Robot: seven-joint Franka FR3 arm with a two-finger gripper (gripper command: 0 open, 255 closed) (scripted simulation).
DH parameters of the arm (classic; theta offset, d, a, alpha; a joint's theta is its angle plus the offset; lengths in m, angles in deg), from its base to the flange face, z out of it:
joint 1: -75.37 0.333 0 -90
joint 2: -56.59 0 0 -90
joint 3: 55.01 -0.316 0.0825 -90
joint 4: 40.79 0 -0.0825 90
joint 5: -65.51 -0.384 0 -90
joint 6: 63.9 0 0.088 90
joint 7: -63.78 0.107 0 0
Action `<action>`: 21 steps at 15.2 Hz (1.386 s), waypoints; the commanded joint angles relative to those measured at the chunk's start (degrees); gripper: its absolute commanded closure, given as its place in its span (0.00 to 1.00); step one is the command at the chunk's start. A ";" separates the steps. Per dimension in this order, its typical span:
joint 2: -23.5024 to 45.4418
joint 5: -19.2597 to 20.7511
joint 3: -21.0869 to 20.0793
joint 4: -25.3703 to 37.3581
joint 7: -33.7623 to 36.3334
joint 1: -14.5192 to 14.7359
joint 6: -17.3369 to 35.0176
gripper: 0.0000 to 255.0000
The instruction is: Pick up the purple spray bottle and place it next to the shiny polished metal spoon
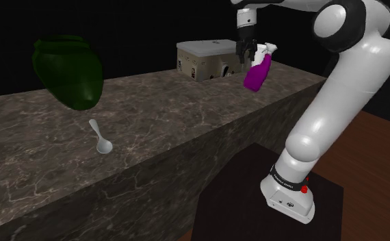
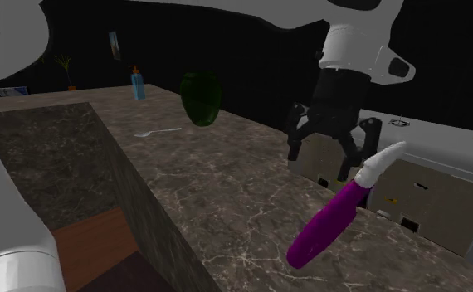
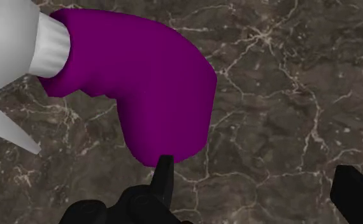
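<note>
The purple spray bottle (image 1: 257, 72) (image 2: 330, 224) with a white trigger head leans steeply on the dark marble counter (image 1: 187, 109), near its end by the arm. My gripper (image 1: 250, 51) (image 2: 319, 164) hangs open just above the bottle's head. In the wrist view the fingers stand apart around bare marble, gripper (image 3: 255, 168), and the bottle (image 3: 148, 89) lies outside the gap, beside one finger. Nothing is held. The pale spoon (image 1: 100, 135) (image 2: 156, 132) lies flat far along the counter, near its front edge.
A dark green vase (image 1: 70, 72) (image 2: 200, 98) stands behind the spoon. A grey boxy appliance (image 1: 207, 60) (image 2: 417, 182) sits just behind the bottle. A blue dispenser bottle (image 2: 138, 85) stands at the counter's far end. The dark stand (image 1: 255, 198) is below the counter's front edge.
</note>
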 commanded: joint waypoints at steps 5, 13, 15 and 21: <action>6.13 0.00 1.85 3.82 -2.58 -1.79 -0.46 0.00; 4.06 0.59 1.84 -1.85 -1.92 -1.72 3.23 0.00; 4.06 0.59 1.84 -1.85 -1.92 -1.72 3.23 0.00; 4.07 0.58 1.84 -1.83 -1.92 -1.72 3.22 1.00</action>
